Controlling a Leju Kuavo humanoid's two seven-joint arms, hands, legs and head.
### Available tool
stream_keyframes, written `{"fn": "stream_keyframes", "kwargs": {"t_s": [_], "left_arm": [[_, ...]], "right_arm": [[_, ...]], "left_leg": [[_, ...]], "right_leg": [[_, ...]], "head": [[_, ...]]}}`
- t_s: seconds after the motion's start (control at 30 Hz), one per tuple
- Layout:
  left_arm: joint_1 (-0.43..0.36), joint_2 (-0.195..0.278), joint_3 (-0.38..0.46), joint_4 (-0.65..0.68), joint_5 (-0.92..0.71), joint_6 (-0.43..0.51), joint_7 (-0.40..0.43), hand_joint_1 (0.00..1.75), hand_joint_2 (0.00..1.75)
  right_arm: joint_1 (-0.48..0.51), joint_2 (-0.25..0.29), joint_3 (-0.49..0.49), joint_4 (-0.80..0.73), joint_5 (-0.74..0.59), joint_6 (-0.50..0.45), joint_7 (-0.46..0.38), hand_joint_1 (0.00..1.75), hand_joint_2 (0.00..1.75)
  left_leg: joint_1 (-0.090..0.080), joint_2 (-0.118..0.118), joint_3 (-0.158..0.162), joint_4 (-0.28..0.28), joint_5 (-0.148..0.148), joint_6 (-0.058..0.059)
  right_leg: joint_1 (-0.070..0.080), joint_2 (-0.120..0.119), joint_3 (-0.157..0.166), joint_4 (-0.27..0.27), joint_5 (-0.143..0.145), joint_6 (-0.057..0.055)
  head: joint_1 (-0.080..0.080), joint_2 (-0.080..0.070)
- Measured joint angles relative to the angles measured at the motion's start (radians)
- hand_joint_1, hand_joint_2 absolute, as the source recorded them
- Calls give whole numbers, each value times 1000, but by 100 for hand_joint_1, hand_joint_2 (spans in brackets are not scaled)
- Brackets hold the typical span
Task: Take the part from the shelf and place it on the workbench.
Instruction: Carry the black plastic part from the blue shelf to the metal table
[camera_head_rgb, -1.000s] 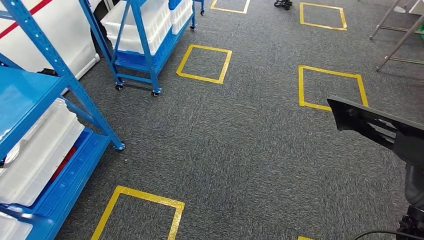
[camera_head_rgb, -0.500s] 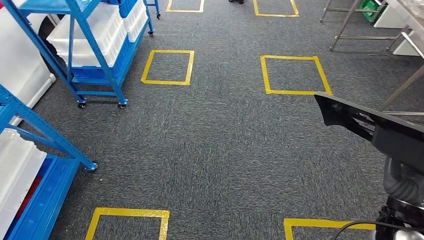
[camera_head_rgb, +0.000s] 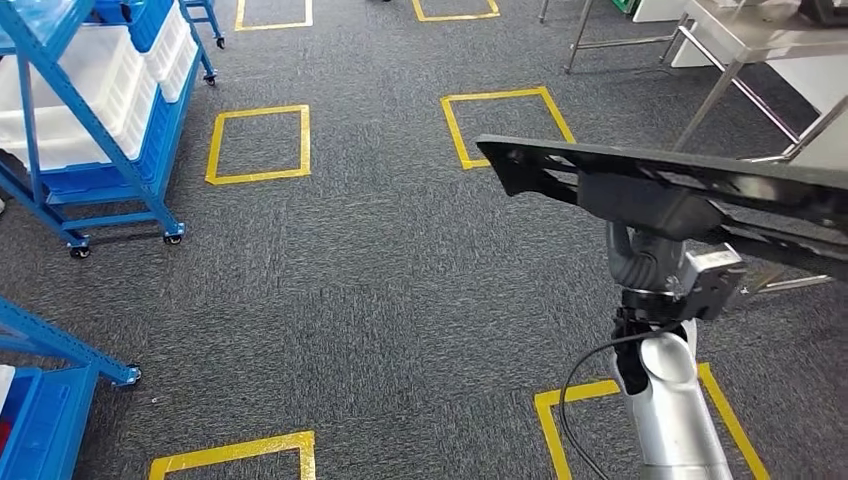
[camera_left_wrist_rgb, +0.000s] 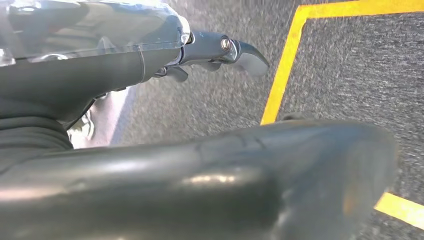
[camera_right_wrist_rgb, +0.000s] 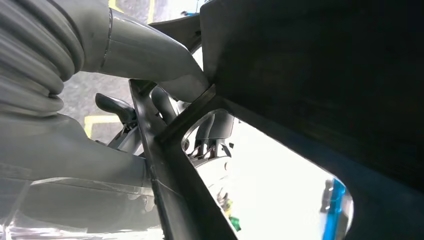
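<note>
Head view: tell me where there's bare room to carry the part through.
Bare carpet runs between the blue shelf cart and the metal workbench, crossed only by yellow tape squares. It is tight at the workbench legs, beside the black part in the right hand.

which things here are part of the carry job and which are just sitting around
Part of the job:
- black part, held up by the right hand
- steel workbench, far right
- left hand, holding nothing

Just around:
- blue shelving carts with white bins
- yellow tape squares on the grey carpet
</note>
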Motion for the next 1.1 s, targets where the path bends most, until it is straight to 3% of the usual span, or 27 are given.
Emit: {"fn": "stream_keyframes", "kwargs": {"t_s": [0.07,0.13,0.2,0.27,0.33,0.37,0.4,0.43,0.5,0.57,0.6,0.63,0.67,0.7,0.73,0.8,0.87,0.9,0.93,1.0,1.07,1.1], "left_arm": [[1,-6,-1,0,-16,16,16,0,0],[2,-10,-4,0,-25,22,24,0,0],[4,-12,-7,0,-33,23,28,0,0],[11,-13,-11,0,-42,23,35,0,0],[20,-13,-17,0,-51,24,42,0,0],[25,-13,-20,0,-54,25,46,0,0],[27,-13,-23,0,-59,26,49,0,0],[29,-13,-25,0,-62,28,52,0,0],[31,-13,-29,0,-68,30,56,0,0],[32,-14,-31,0,-71,31,57,0,0],[32,-14,-32,0,-73,31,57,0,0],[32,-15,-34,0,-74,32,59,0,0],[32,-15,-36,0,-76,33,61,0,0],[32,-16,-39,0,-78,34,63,0,0],[33,-17,-42,0,-81,35,65,0,0],[36,-18,-47,0,-87,35,66,0,0],[38,-19,-51,1,-93,34,66,0,0],[38,-20,-53,1,-96,34,66,0,0],[39,-22,-56,2,-98,33,66,0,0],[39,-27,-60,2,-98,33,62,0,0],[39,-31,-62,3,-86,30,45,0,0],[39,-32,-62,3,-77,28,33,0,0]], "right_arm": [[-37,8,46,25,-2,-18,-5,175,175],[-53,14,79,39,-4,-35,-6,175,175],[-59,17,104,43,-9,-50,-6,175,175],[-65,21,130,43,-16,-62,-6,175,175],[-67,26,154,43,-21,-71,-2,175,175],[-67,28,164,43,-21,-75,0,175,175],[-67,30,174,42,-21,-80,3,175,175],[-68,31,182,42,-22,-86,5,175,175],[-73,33,196,41,-26,-96,8,175,175],[-78,34,206,40,-30,-101,10,175,175],[-80,34,209,40,-31,-102,11,175,175],[-81,34,210,40,-32,-102,12,175,175],[-81,33,211,40,-33,-102,13,175,175],[-82,33,212,40,-34,-102,14,175,175],[-86,33,214,40,-36,-102,15,175,175],[-94,32,218,41,-41,-106,18,175,175],[-96,26,222,44,-51,-111,23,175,175],[-95,19,223,46,-58,-113,24,175,175],[-96,10,223,48,-66,-112,25,175,175],[-101,-7,221,51,-79,-104,25,175,175],[-111,-18,217,56,-86,-95,26,175,175],[-116,-22,215,60,-87,-91,26,175,175]], "left_leg": [[-5,17,-1,3,-3,-11],[-6,33,0,4,-8,-22],[-1,0,-11,35,-33,-33],[5,-58,-58,140,-88,-41],[7,-80,-123,270,-133,-42],[8,-83,-142,300,-131,-42],[9,-87,-144,291,-108,-40],[9,-94,-129,244,-71,-37],[14,-141,-79,109,0,-32],[16,-181,-51,37,20,-30],[16,-182,-48,30,17,-28],[16,-169,-46,26,19,-24],[16,-155,-44,19,22,-18],[17,-141,-41,12,26,-12],[18,-127,-39,5,30,-7],[14,-99,-39,1,32,0],[13,-70,-40,2,30,2],[12,-57,-40,2,28,1],[12,-44,-39,3,27,0],[9,-21,-36,6,21,-5],[4,0,-33,10,15,-13],[2,12,-31,10,13,-18]], "right_leg": [[12,-27,25,-58,5,-14],[14,-9,22,-62,6,-26],[9,13,23,-67,10,-36],[7,37,24,-69,12,-46],[8,67,24,-68,13,-50],[9,84,24,-67,13,-51],[9,101,25,-66,13,-50],[9,117,26,-64,12,-50],[8,146,24,-58,10,-45],[5,171,15,-55,11,-33],[3,184,11,-55,14,-25],[1,195,8,-57,17,-18],[1,191,5,-55,16,-13],[2,171,-3,-43,7,-8],[4,140,-19,-11,-14,-4],[2,80,-74,106,-78,5],[-2,65,-120,204,-111,14],[-3,61,-119,205,-102,17],[-4,54,-96,165,-76,18],[1,10,-20,28,-18,13],[10,-20,24,-58,6,-1],[14,-16,26,-68,5,-7]], "head": [[0,0],[0,0],[0,0],[-1,0],[-1,0],[-1,0],[-1,0],[-1,0],[0,0],[-1,0],[-1,0],[-1,0],[-1,0],[0,0],[0,0],[0,0],[0,0],[0,0],[0,0],[0,0],[0,0],[0,0]]}}
